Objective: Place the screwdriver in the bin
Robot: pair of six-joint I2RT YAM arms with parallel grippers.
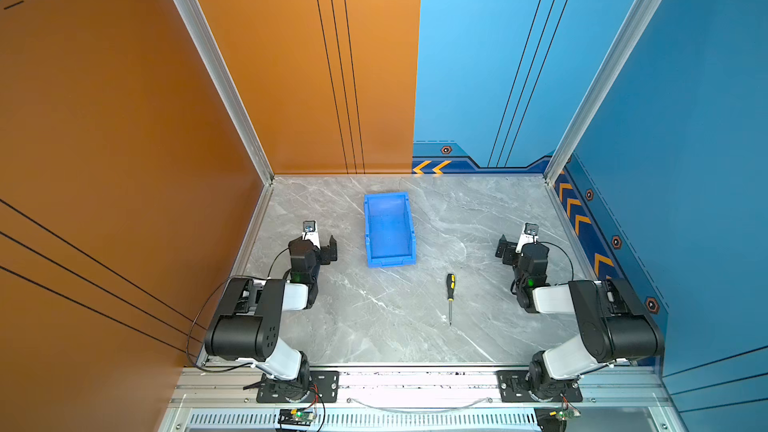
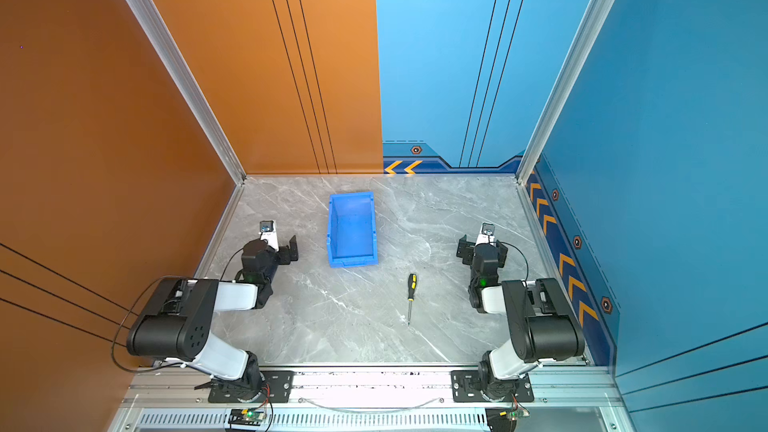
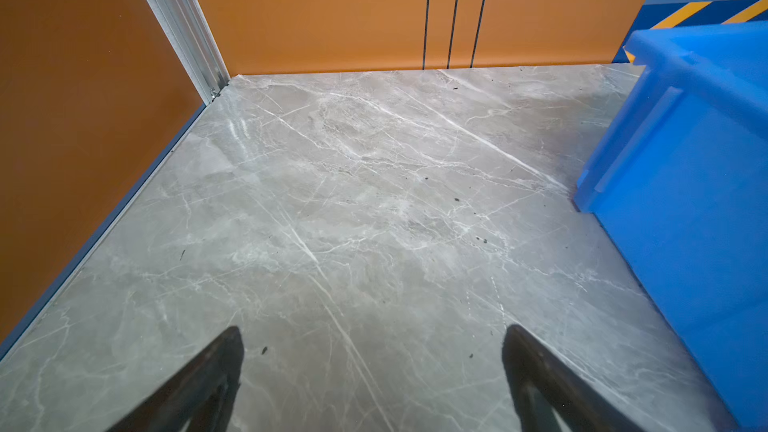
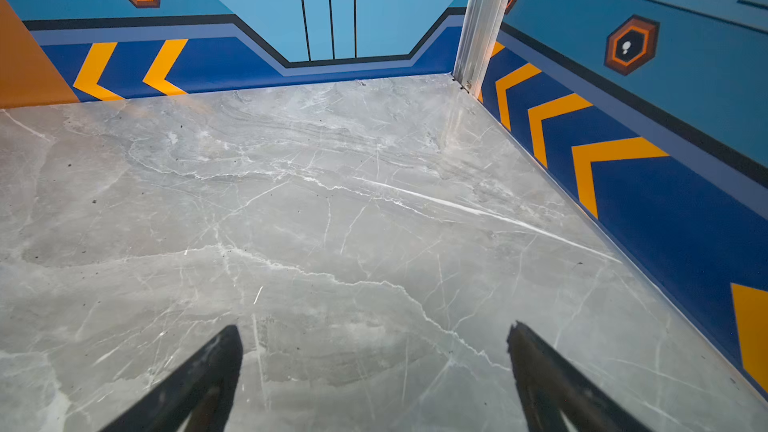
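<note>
Hands first: my left hand is released. Its two dark fingers are spread wide, and only the grey marbled table shows between them in the left wrist view. My right hand is released too, its fingers wide apart over bare table.

In both top views each hand sits low at its own side of the table. The left hand is near the bin's left wall but apart from it.

The bin is bright blue and rectangular. It stands upright toward the far middle of the table, open side up, with its lower lip facing the near edge.

The screwdriver lies flat on the table, outside the bin and apart from it, off the bin's near right corner. Its black-and-yellow handle points toward the far side and its thin metal shaft toward the near edge. Neither hand touches it.
</note>
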